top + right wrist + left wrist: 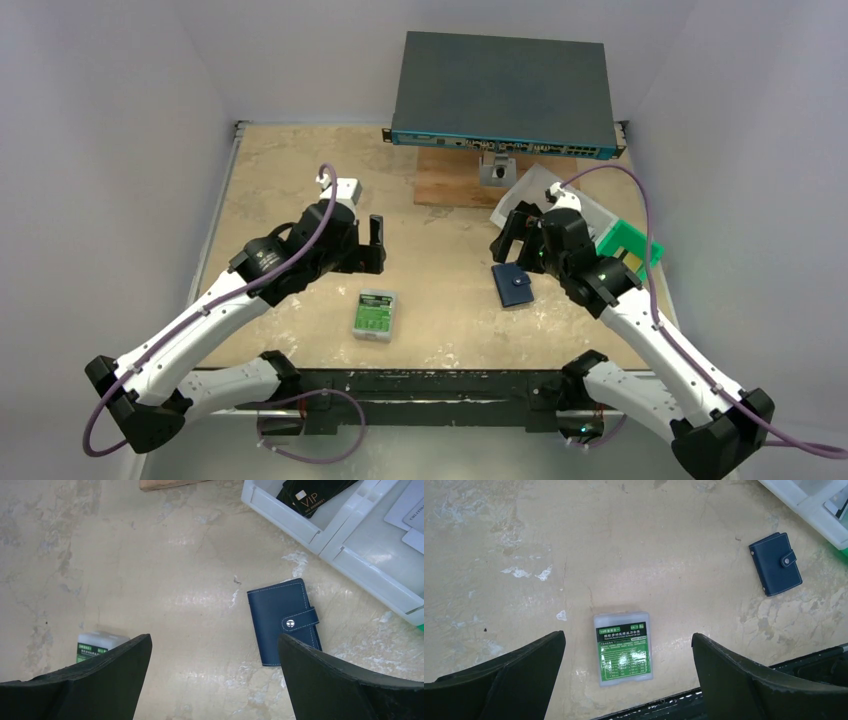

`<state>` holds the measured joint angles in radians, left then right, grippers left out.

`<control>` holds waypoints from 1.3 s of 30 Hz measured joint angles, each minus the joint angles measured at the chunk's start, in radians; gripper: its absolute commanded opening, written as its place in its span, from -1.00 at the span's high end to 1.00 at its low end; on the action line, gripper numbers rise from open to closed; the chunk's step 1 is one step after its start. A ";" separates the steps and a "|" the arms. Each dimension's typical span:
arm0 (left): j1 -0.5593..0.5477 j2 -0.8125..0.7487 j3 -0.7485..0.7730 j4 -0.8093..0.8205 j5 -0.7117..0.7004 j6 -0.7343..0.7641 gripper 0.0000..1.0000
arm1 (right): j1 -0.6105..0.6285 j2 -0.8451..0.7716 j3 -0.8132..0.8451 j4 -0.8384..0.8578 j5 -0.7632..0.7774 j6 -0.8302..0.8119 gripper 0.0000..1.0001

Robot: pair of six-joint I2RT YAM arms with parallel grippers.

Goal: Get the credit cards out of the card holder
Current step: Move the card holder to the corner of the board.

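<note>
left gripper (629,680) and right gripper (215,680) both wide open, empty; wallet (283,621) flat on table, snapped shut, just beside tray (280,515), cards not visible – risk: one-armed tug on tab (301,620) likely drags the whole wallet

- From the top external view we look down from above and behind both arm bases, taking in the whole worktop (300,180).
- From the left wrist we look steeply down between its fingers (499,680), close over the grey case (623,647).
- From the right wrist we look down likewise, close over the card holder (282,622).
- All three views share the card holder and grey case.
</note>
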<state>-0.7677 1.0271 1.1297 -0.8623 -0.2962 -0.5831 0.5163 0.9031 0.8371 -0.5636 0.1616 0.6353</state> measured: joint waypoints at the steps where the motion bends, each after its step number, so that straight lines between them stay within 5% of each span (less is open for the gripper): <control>1: 0.000 0.000 0.000 0.001 -0.002 -0.001 -1.00 | 0.001 0.002 0.000 0.000 0.007 0.000 -0.98; 15: 0.000 0.005 -0.009 -0.029 -0.016 -0.046 -1.00 | 0.003 0.043 0.000 0.000 0.061 -0.014 -0.85; 24: 0.000 -0.009 -0.067 -0.021 0.007 -0.056 -1.00 | 0.016 0.182 -0.026 0.019 0.113 -0.031 -0.26; 39: 0.000 -0.047 -0.098 -0.019 0.027 -0.063 -1.00 | 0.016 0.460 -0.070 0.089 0.183 -0.019 0.14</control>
<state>-0.7677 0.9798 1.0317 -0.8810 -0.2691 -0.6460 0.5327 1.3628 0.7670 -0.4744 0.3447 0.6167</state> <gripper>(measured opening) 0.999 0.452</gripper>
